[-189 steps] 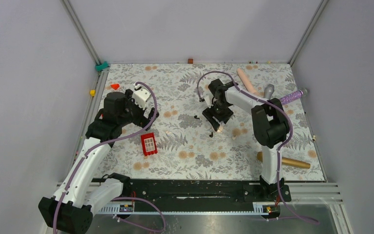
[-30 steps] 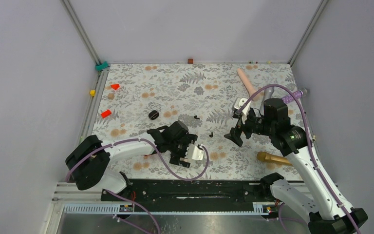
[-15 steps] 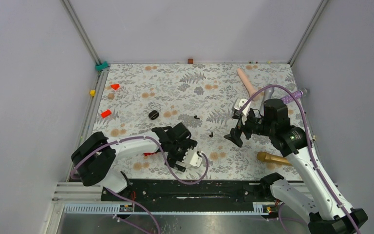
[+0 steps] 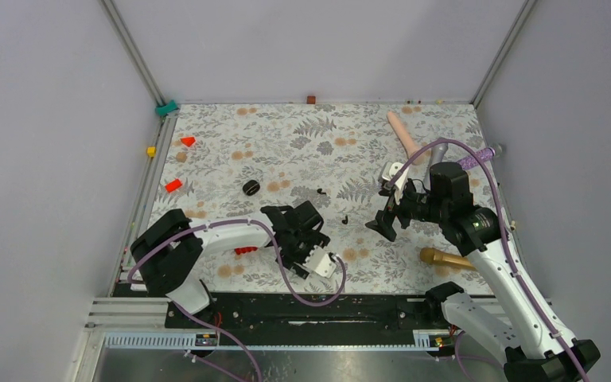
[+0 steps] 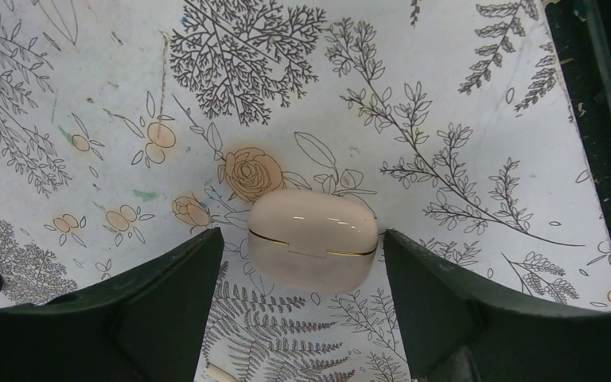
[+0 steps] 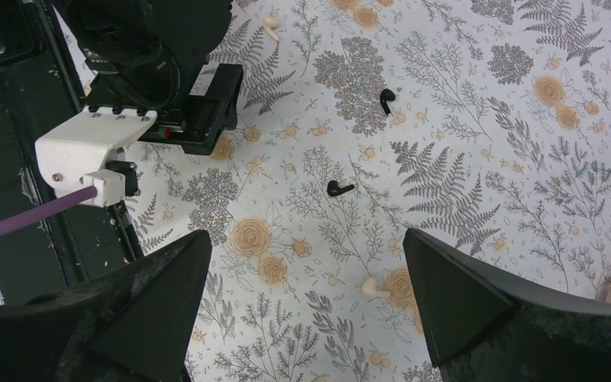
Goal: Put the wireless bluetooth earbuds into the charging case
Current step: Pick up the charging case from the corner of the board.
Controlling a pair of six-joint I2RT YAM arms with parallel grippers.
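While my left claw (image 5: 302, 274) stands open astride the charging case (image 5: 313, 239) near the table's (image 4: 302, 135) near edge, grasping is the current step; next, close squarely.

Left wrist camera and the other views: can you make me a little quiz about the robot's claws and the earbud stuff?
1. True or false: the pale pink rounded charging case has its lid shut.
2. Where do the two tiny black earbuds lie? A inside the case; B on the flowery tablecloth; C pinched in a claw.
3. Which claw's fingers have the case between them?

Key: 1 true; 2 B; 3 the left claw, which is open around it.
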